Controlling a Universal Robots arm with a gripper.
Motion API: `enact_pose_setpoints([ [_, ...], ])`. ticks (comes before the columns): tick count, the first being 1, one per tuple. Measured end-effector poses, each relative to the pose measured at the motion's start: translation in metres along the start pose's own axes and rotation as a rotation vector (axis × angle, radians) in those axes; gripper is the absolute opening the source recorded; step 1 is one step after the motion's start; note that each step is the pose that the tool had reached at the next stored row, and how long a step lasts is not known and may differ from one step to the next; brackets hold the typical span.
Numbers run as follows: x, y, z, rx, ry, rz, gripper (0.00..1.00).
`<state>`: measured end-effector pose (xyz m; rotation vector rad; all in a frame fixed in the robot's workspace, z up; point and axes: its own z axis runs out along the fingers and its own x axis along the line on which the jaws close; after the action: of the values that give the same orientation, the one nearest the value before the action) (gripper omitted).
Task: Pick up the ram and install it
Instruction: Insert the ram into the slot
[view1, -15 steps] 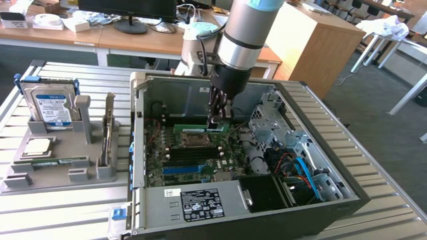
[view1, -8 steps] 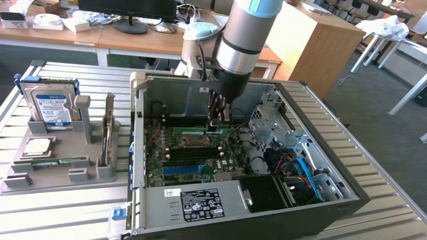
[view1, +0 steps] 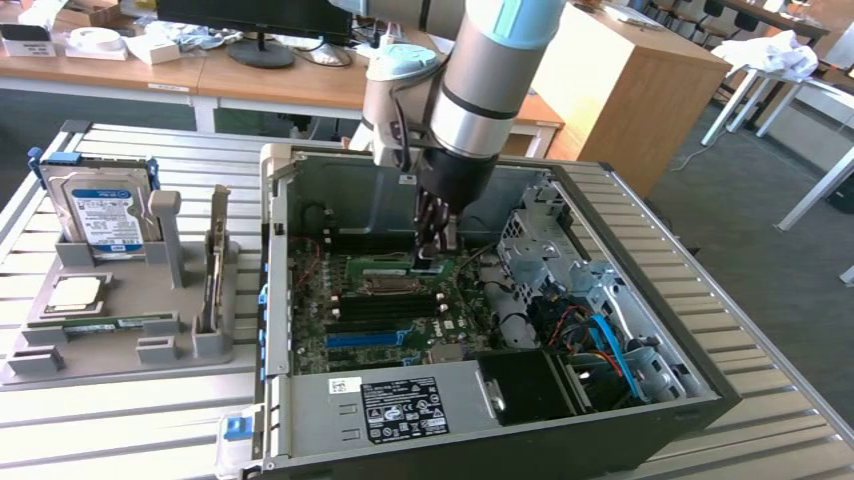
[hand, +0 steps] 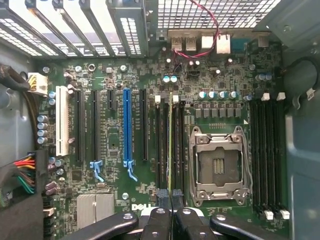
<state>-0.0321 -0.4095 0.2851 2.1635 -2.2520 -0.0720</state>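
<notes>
Your fingers (hand: 162, 201) are pressed together on the ram (hand: 170, 145), pinching the thin green stick between them. In the wrist view you see it edge-on, as a narrow line running away from the fingertips.

The ram is inside the open computer case (view1: 641, 400), held over the motherboard (hand: 115, 140). It lines up with the bank of long black memory slots (hand: 161, 145) just beside the CPU socket (hand: 218, 165), on the side facing the blue expansion slot (hand: 126, 125). You cannot tell whether its lower edge touches a slot or sits just above it. A second bank of black memory slots (hand: 266, 155) lies on the other side of the socket, well apart from the ram.

In the exterior view, your arm (view1: 487, 90) comes straight down into the case, with the fingers near the middle of the board.

Outside the case, on the exterior view's left, a grey holder (view1: 200, 345) sits on the slatted metal surface (view1: 134, 420). A blue-labelled hard drive (view1: 104, 212) stands upright at its far end. Another green stick (view1: 114, 322) lies flat in the holder nearer the camera, well apart from your fingers.
</notes>
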Motion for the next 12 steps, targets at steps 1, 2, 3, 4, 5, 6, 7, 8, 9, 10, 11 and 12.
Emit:
enact_pose_setpoints([
  [1,0.000,0.0000,0.0010,0.0000,0.0000,0.000,0.11],
  [2,0.000,-0.0001,0.0020,0.0000,0.0001,0.000,0.11],
  [3,0.000,-0.0001,0.0031,0.0000,-0.0001,0.000,0.11],
  [4,0.000,-0.0002,0.0040,0.0000,-0.0001,0.000,0.11],
  [5,0.000,-0.0002,0.0050,0.0000,-0.0001,0.000,0.11],
  [6,0.000,-0.0003,0.0059,0.0000,0.0000,0.000,0.11],
  [7,0.000,-0.0003,0.0069,0.0000,0.0000,0.000,0.11],
  [8,0.000,-0.0004,0.0078,0.0000,0.0000,0.000,0.11],
  [9,0.000,-0.0004,0.0087,0.0000,0.0001,0.000,0.11],
  [10,0.000,-0.0004,0.0095,0.0000,0.0000,0.000,0.11],
  [11,0.000,-0.0005,0.0103,-0.0001,0.0001,0.000,0.11],
  [12,0.000,-0.0005,0.0111,0.0000,0.0001,0.000,0.11],
])
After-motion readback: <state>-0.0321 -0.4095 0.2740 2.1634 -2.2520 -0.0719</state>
